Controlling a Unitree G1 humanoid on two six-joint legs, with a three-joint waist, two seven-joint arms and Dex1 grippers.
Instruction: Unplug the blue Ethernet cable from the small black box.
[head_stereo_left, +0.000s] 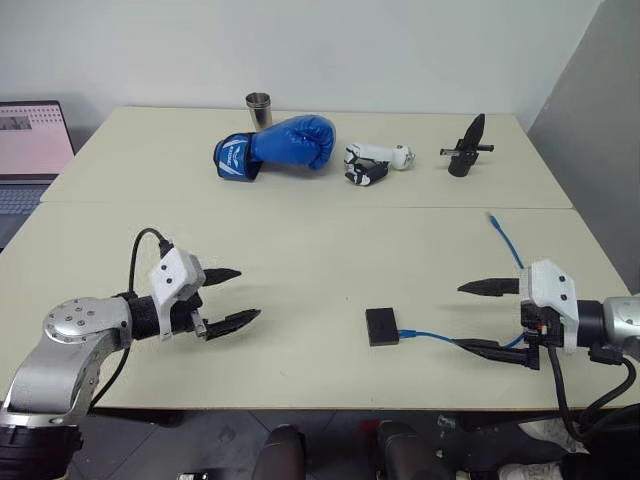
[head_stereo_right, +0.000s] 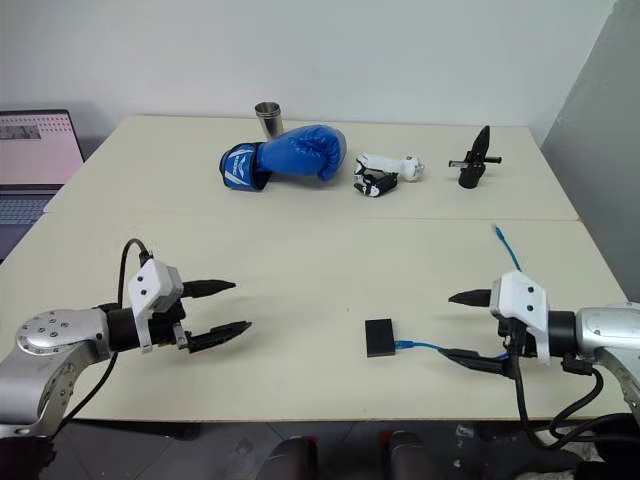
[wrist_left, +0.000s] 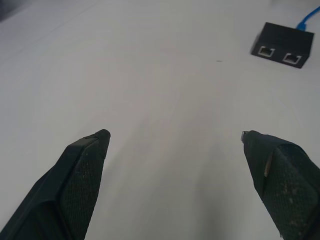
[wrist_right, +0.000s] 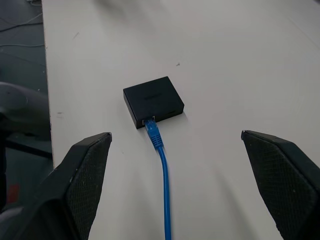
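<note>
A small, flat matte-black box (head_stereo_left: 382, 326) lies near the front edge of a pale table (head_stereo_left: 300, 250), a thin bright-blue Ethernet cable (wrist_right: 162, 165) still plugged into its side and trailing toward the right gripper (head_stereo_left: 490, 318). Both that gripper and the left gripper (head_stereo_left: 232, 297) hover wide open, holding nothing. The plug's latch tab appears too small to make out; pulling without pinning the light box would likely drag it along.
</note>
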